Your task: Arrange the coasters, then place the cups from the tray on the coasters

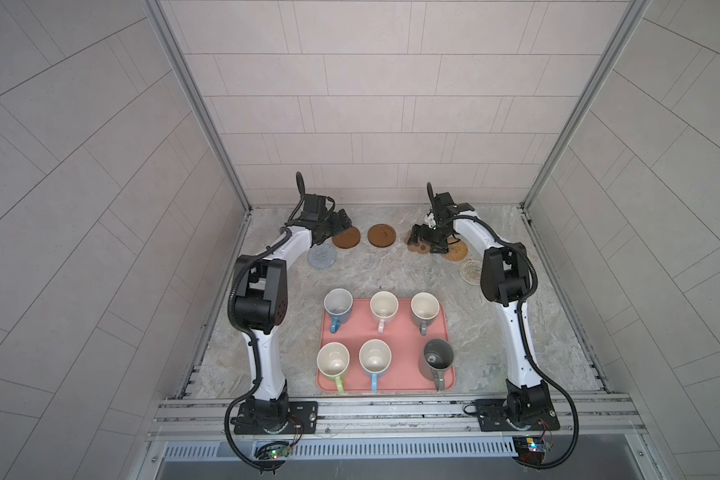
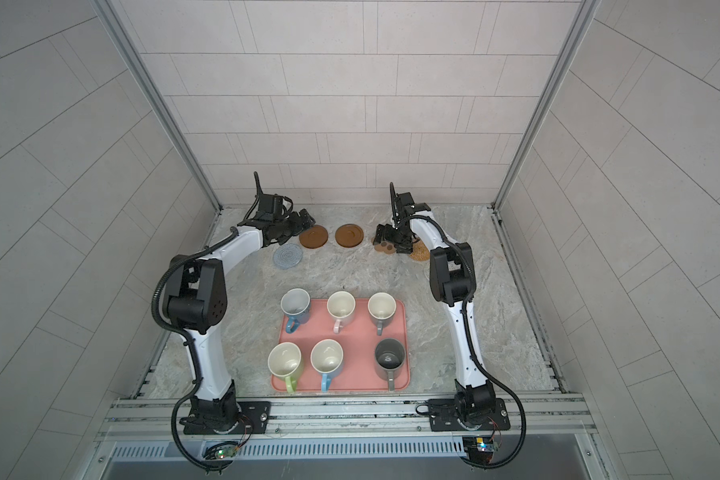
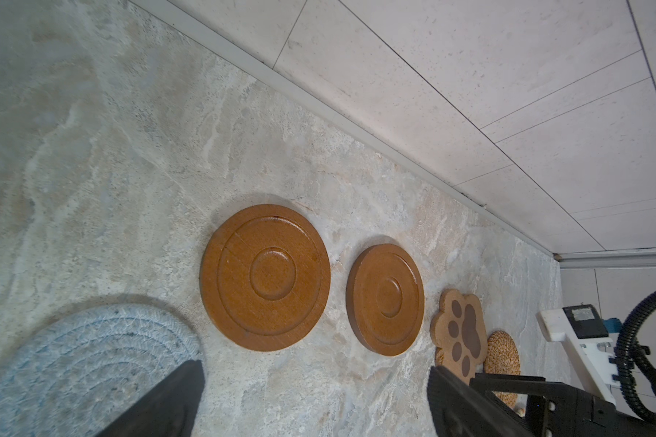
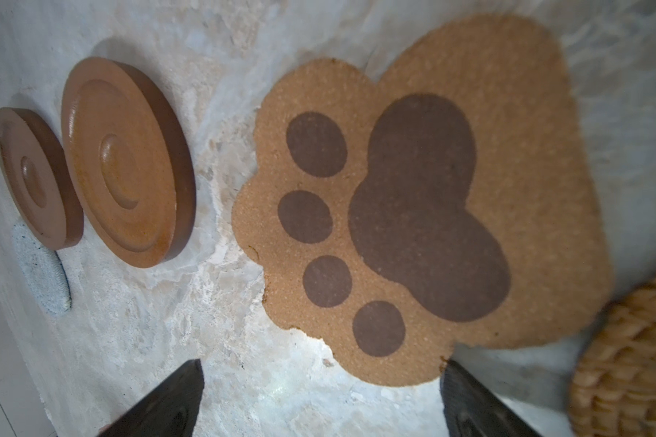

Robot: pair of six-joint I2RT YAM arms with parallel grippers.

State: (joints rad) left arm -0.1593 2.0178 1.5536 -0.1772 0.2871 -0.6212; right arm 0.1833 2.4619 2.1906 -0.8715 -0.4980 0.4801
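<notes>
Left gripper (image 3: 311,408): jaws wide open, empty, held over the worktop (image 3: 110,151) beside the blue-grey coaster (image 3: 72,359) and first wooden disc (image 3: 266,276). Right gripper (image 4: 319,408): jaws wide open, empty, low over the paw coaster (image 4: 413,212).

The left wrist view shows the second disc (image 3: 385,299), paw and rattan coaster (image 3: 502,353) in one row. The beige coaster (image 1: 470,272) shows in a top view only, beside the right arm's elbow.

Six cups (image 1: 383,306) stand on the tray (image 1: 402,340), well apart from the coasters.

Worktop: marbled stone finish. Walls (image 1: 350,104): pale tiles.
</notes>
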